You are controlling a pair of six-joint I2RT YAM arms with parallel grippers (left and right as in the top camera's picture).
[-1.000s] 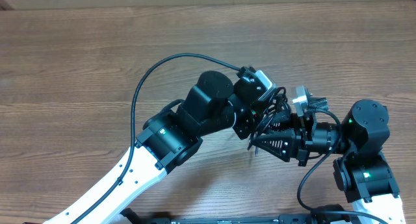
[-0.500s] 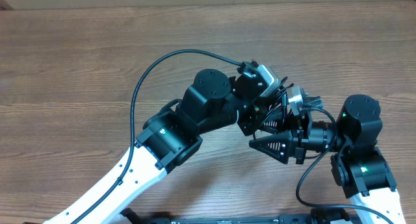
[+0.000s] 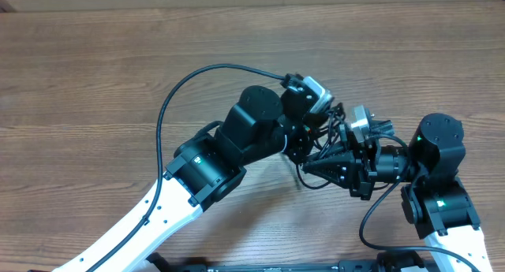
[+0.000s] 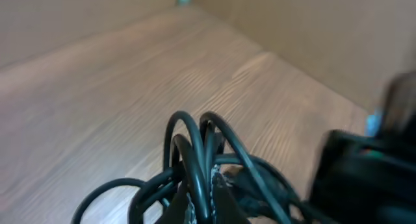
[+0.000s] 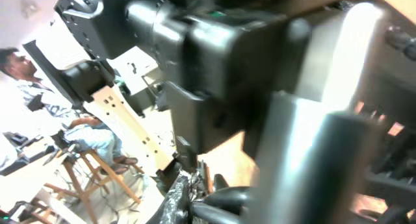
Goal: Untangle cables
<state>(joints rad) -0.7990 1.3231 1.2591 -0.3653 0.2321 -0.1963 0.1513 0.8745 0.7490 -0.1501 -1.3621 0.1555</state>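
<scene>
The cables (image 3: pixel 330 138) form a small black tangle held up between both grippers at the table's centre right. My left gripper (image 3: pixel 304 150) reaches in from the lower left. In the left wrist view its gripper (image 4: pixel 203 197) is shut on one strand, with the cables' loops (image 4: pixel 195 138) rising just beyond its fingertips. My right gripper (image 3: pixel 307 167) points left from the lower right, its jaws together at the tangle's lower edge. The right wrist view shows the right gripper (image 5: pixel 195 188) shut with a black cable (image 5: pixel 226 198) at its tips; the left arm's body blocks most of that view.
The left arm's own thick black wire (image 3: pixel 170 106) arcs over the wooden table (image 3: pixel 95 67). A cardboard wall (image 4: pixel 312 29) runs along the table's far edge. The right arm's base (image 3: pixel 442 209) stands at the lower right.
The right gripper's jaws were partly open earlier and have closed at the tangle. The left gripper stayed shut on the cables and barely moved.
</scene>
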